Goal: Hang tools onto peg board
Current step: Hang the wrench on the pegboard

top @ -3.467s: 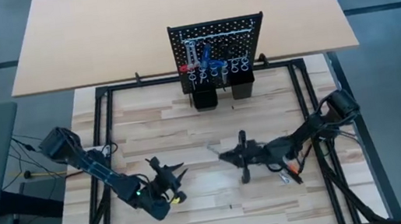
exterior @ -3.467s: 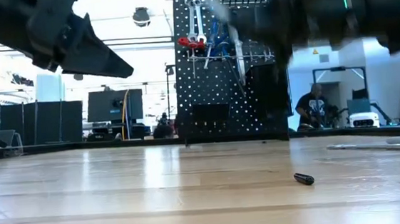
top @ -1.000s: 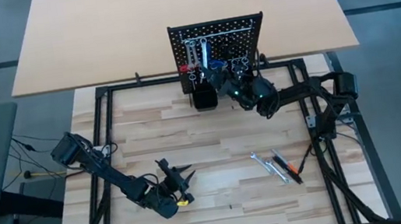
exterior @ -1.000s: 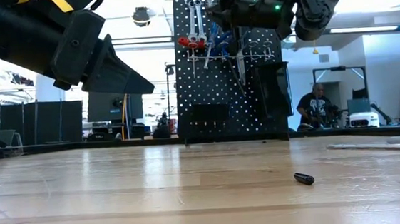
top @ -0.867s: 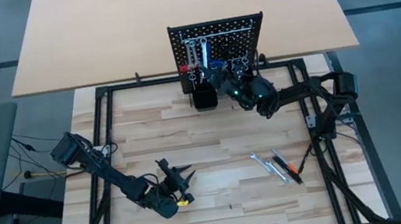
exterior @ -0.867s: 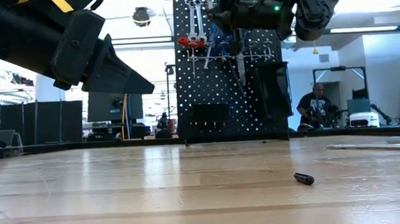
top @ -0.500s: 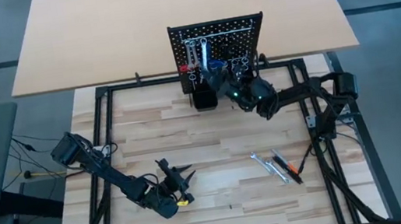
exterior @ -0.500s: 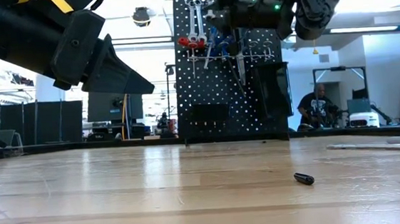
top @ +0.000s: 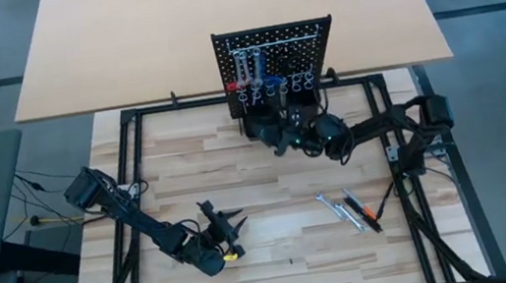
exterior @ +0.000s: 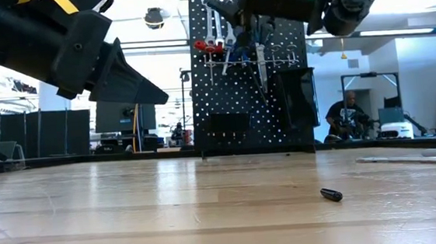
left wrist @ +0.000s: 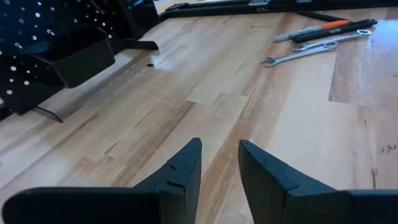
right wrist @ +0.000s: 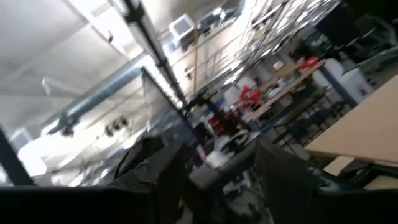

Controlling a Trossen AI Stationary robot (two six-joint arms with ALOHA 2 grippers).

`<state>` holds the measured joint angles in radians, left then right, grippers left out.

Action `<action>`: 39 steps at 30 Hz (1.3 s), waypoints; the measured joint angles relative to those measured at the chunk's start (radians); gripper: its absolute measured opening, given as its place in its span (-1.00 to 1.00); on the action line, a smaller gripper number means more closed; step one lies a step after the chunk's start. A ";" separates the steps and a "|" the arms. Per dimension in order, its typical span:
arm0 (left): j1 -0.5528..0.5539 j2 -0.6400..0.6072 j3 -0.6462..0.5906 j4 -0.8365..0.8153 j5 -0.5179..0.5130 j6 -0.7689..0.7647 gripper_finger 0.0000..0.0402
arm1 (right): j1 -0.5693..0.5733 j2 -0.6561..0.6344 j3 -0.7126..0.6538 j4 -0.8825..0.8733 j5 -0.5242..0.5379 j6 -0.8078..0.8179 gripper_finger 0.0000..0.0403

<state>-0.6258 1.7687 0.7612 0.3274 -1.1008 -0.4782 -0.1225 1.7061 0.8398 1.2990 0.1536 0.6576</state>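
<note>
Wooden desk (top: 236, 164): spare wrenches (top: 339, 209) lie well apart from the peg board (top: 274, 54); right end effector (top: 277, 136) hovers just before it, parted, empty.

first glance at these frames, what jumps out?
The upright black peg board at the table's far edge, with tools already hung across its top. The right gripper sits just in front of it, jaws apart and holding nothing. The left gripper hangs near the front of the table, and a few loose tools lie on the wood at front right.
</note>
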 joint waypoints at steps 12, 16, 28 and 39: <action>0.000 0.000 0.000 0.000 0.019 0.000 -0.50 | 0.216 -0.072 0.000 -0.344 -0.114 -0.333 -0.15; 0.000 0.000 0.000 0.000 0.023 -0.005 -0.50 | 0.317 -0.207 0.000 -0.705 0.061 -0.466 -0.22; 0.000 0.000 0.000 0.005 0.023 -0.025 -0.50 | 0.741 -0.560 0.000 -1.573 0.497 -0.218 -0.39; 0.006 0.000 0.000 0.032 0.023 -0.053 -0.50 | 0.988 -0.445 -0.129 -1.936 0.363 0.525 -0.38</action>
<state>-0.6197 1.7687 0.7612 0.3595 -1.0782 -0.5314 0.8655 1.2609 0.7112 -0.6365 0.5162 1.1822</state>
